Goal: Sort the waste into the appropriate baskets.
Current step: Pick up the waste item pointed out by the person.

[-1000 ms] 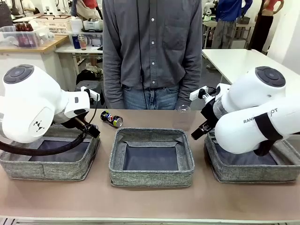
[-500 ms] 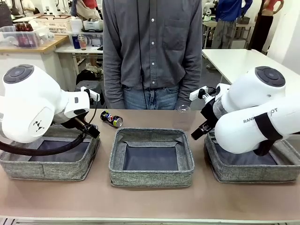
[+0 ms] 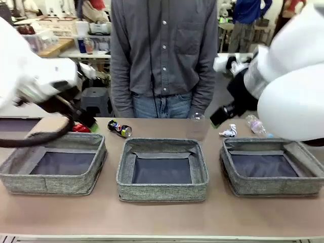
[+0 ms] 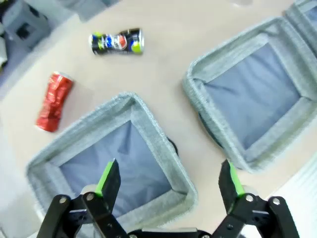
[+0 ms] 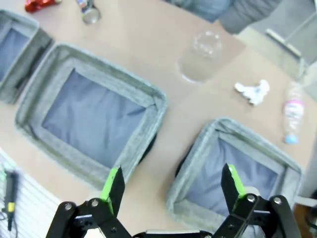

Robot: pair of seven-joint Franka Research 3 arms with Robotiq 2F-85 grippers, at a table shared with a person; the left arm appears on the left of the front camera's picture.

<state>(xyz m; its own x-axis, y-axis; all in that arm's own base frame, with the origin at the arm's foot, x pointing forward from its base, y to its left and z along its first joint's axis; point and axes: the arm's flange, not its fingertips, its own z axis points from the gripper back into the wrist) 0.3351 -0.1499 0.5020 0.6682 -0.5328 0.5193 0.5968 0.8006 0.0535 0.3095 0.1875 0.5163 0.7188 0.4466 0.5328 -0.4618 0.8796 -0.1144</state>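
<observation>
Three grey woven baskets stand in a row, all empty: left, middle, right. Behind them on the table lie a crushed red can, a dark blue soda can, a clear plastic cup, a crumpled wrapper and a clear bottle. My left gripper hangs open high over the left basket, with the red can and blue can beyond. My right gripper is open above the gap between the middle basket and the right basket.
A person in a grey shirt stands at the table's far edge, arms down. Bare table runs along the front of the baskets and in the strips between them. Both white arms are raised at the picture's sides.
Both arms have lifted up and away from the baskets. The red can, wrapper and bottle, hidden behind the arms before, have come into sight. The litter has not moved.
</observation>
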